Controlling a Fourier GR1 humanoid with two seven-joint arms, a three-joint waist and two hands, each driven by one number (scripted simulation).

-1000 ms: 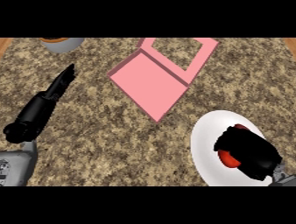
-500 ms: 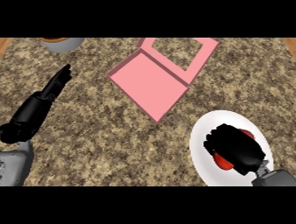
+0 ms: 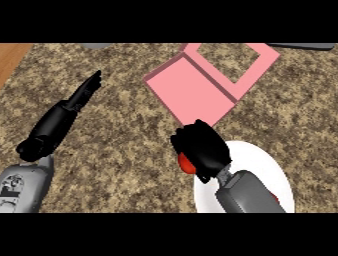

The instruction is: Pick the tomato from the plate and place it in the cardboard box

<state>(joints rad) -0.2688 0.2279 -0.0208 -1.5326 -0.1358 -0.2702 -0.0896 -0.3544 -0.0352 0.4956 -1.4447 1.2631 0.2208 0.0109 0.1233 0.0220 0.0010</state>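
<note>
- Under the curled fingers of the right robot hand [image 3: 201, 149], the tomato [image 3: 186, 163] shows only as a red sliver, seemingly lifted past the white plate [image 3: 264, 165] rim.
- Just beyond lies the pink cardboard box [image 3: 201, 90], flaps spread.
- Risk: a hidden, shallow hold could let the tomato roll out short of the box.
- Left robot hand [image 3: 83, 95] rests straight-fingered over the worktop [image 3: 128, 150].

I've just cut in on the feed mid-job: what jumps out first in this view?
The pink box stands out first, lying open at the top centre of the speckled counter. Just below it, the right hand is curled round the red tomato, at the upper left rim of the white plate. The left hand stretches out at the left, fingers straight, holding nothing.
</note>
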